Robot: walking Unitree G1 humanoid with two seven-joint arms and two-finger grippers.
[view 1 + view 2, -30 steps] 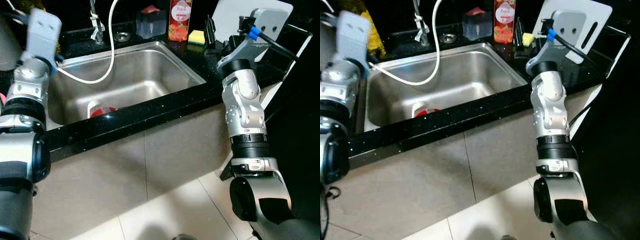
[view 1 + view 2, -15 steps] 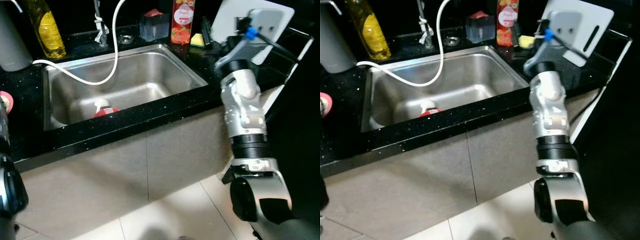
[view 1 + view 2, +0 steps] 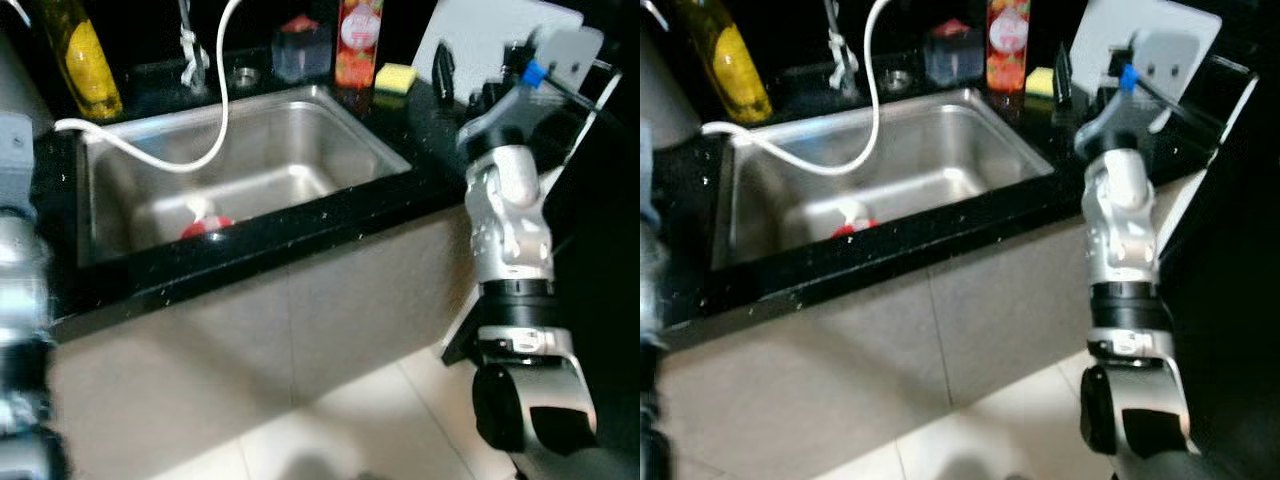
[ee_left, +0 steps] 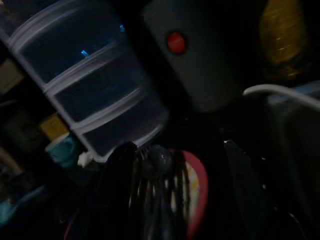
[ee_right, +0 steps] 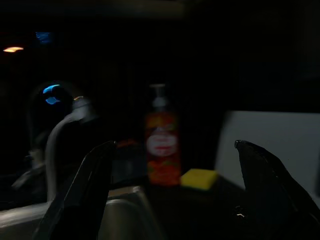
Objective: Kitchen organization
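A steel sink (image 3: 330, 135) is set in a black counter (image 3: 300, 215), with a white hose (image 3: 215, 110) looping into it and a red and white item (image 3: 204, 222) on its bottom. My right gripper (image 5: 175, 200) is open and empty above the counter right of the sink, facing the red soap bottle (image 5: 162, 145) and yellow sponge (image 5: 199, 178). Its fingers (image 3: 443, 68) rise in front of the white cutting board (image 3: 480, 35). My left gripper (image 4: 180, 195) looks open over a pink-rimmed round thing (image 4: 197, 185) with forks and spoons on it, left of the sink.
A yellow oil bottle (image 3: 85, 65) and a clear box with a red lid (image 3: 300, 45) stand behind the sink. A drawer unit (image 4: 85, 80) and a grey appliance with a red button (image 4: 200, 50) sit near my left gripper. Tiled floor (image 3: 350, 430) lies below the cabinet front.
My left arm, raised beside the sink a second ago, has moved to the left edge of the view. The camera has shifted slightly. My right arm stays near the cutting board.
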